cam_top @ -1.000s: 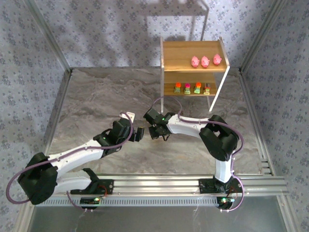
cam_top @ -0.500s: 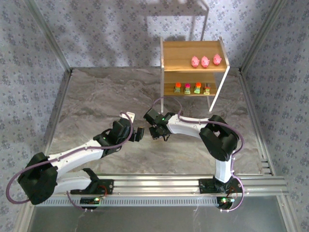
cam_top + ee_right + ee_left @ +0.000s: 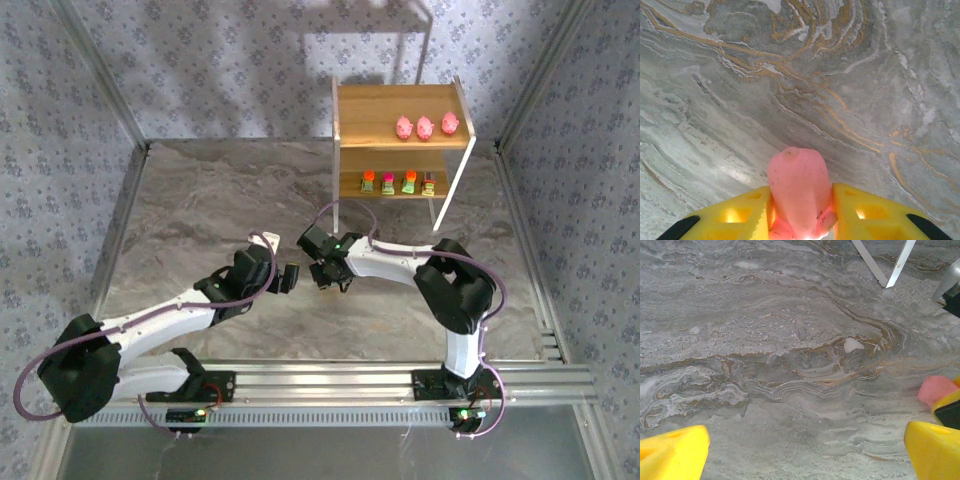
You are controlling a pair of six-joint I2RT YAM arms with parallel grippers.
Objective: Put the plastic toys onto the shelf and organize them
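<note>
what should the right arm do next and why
Probably lift straight up a little: the right gripper is closed on the pink pig down at the table, and the shelf holds three pigs on top, with room to their left.

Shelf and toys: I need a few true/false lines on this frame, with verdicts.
1. Three pigs stand on the top board of the shelf. True.
2. The lower board holds two blocky toys. False: four stand there in a row.
3. The right fingers are shut on a pig. True.
4. The left fingers grip a blocky toy. False: they are wide open over the table, with nothing between them.
</note>
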